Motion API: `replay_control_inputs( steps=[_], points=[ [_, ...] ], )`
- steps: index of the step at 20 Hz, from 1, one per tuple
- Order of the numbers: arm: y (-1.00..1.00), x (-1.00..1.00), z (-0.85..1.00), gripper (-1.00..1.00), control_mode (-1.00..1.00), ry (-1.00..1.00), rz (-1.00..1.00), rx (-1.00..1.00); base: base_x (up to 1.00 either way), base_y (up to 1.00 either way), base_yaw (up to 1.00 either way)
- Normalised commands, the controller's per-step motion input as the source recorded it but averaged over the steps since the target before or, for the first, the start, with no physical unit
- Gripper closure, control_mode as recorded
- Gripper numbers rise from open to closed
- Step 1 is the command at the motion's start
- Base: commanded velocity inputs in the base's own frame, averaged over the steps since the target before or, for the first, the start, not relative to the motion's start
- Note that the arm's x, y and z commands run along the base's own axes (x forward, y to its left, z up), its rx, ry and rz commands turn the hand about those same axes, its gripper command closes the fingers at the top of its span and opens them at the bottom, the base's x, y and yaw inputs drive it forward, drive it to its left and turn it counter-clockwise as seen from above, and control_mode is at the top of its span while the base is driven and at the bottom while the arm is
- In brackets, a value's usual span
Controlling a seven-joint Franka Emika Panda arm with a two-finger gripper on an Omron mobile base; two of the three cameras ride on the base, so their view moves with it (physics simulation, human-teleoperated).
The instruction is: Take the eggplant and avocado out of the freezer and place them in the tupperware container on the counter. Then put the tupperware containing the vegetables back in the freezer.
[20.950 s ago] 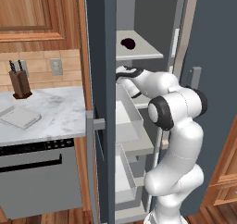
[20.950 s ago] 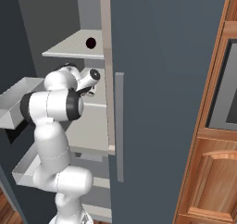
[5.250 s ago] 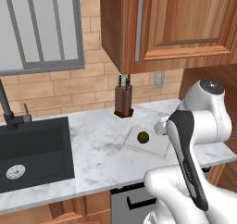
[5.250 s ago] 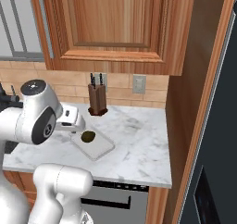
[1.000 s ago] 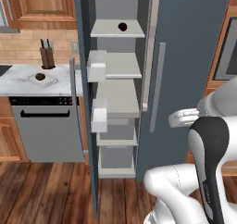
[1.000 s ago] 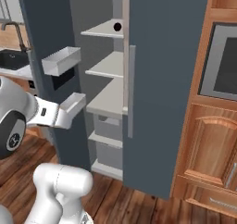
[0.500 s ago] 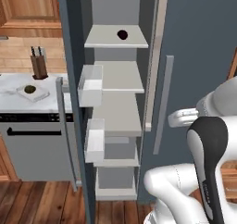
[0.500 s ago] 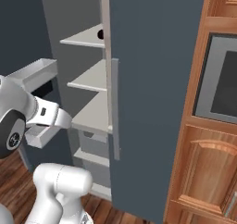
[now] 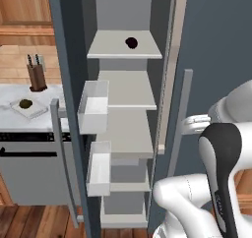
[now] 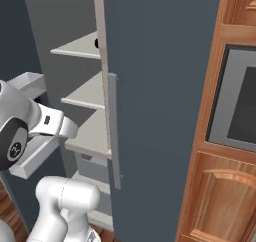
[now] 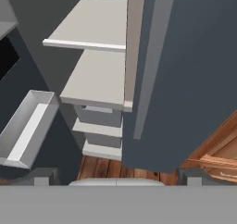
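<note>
- Olive-brown round avocado sits in pale shallow tupperware container on white marble counter.
- Dark purple rounded eggplant lies on upper shelf of dark blue-grey freezer.
- Gripper: jaws wide apart, empty.

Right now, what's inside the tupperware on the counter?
One olive-brown ball, the avocado, sits in the tupperware container on the counter. The dark eggplant lies on a shelf in the freezer.

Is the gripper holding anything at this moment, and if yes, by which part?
Nothing is held. The gripper is open and empty, facing the freezer shelves.
</note>
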Motion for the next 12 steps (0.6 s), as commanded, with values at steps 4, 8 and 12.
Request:
replay_control_inputs(
  steps=[4, 8, 12],
  points=[
    [0.0, 0.0, 0.0, -1.0, 1.0, 0.0, 0.0, 0.0, 0.36, 0.21, 0.0],
    [0.0, 0.0, 0.0, -1.0, 1.0, 0.0, 0.0, 0.0, 0.39, 0.34, -0.04],
    [0.0, 0.0, 0.0, -1.0, 1.0, 0.0, 0.0, 0.0, 0.44, 0.55, -0.09]
  ],
)
